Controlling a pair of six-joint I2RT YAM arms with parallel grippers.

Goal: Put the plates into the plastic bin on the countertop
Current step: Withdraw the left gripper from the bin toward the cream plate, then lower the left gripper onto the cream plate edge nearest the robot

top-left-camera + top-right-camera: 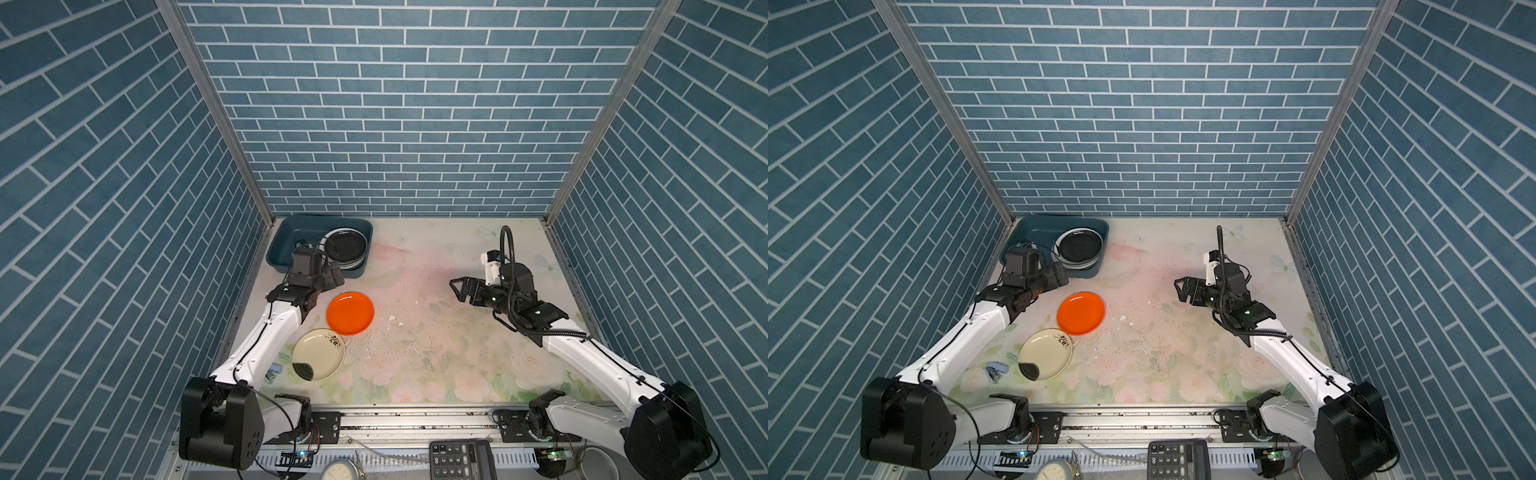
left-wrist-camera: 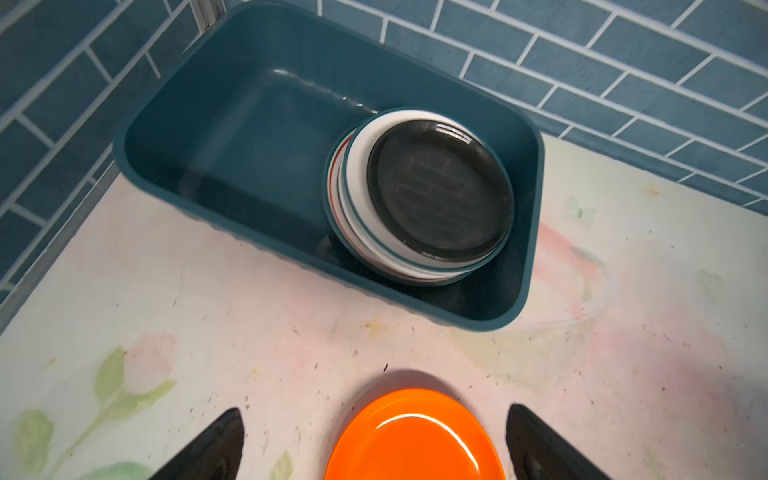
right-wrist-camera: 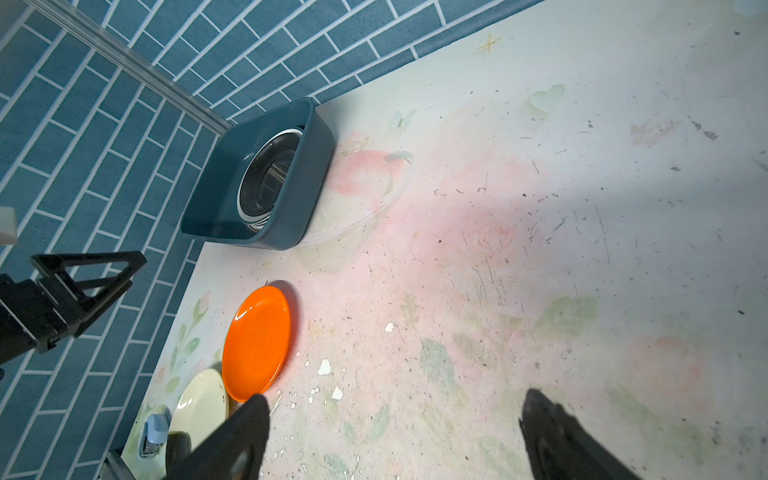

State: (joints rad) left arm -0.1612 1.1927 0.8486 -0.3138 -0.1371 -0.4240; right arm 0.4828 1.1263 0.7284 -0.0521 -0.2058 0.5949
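The dark teal plastic bin (image 1: 276,255) (image 2: 249,145) (image 3: 307,178) stands at the far left corner of the rose-printed countertop (image 1: 415,291). In its right half lies a stack of plates, white with teal rims and a black plate (image 1: 347,245) (image 1: 1080,245) (image 2: 440,191) on top. An orange plate (image 1: 350,312) (image 1: 1080,312) (image 2: 411,440) (image 3: 257,343) and a cream plate (image 1: 318,353) (image 1: 1045,353) (image 3: 199,399) with a dark sprig lie flat on the countertop. My left gripper (image 1: 334,277) (image 2: 374,410) hangs open and empty between bin and orange plate. My right gripper (image 1: 455,286) (image 3: 397,397) is open and empty at centre right.
A small blue and silver thing (image 1: 272,372) (image 3: 153,432) lies left of the cream plate. White chips (image 1: 397,321) dot the countertop near the orange plate. A grey rail (image 1: 415,419), a calculator (image 1: 461,459) and a dial-faced disc (image 1: 340,471) lie at the front. Brick-patterned walls enclose three sides.
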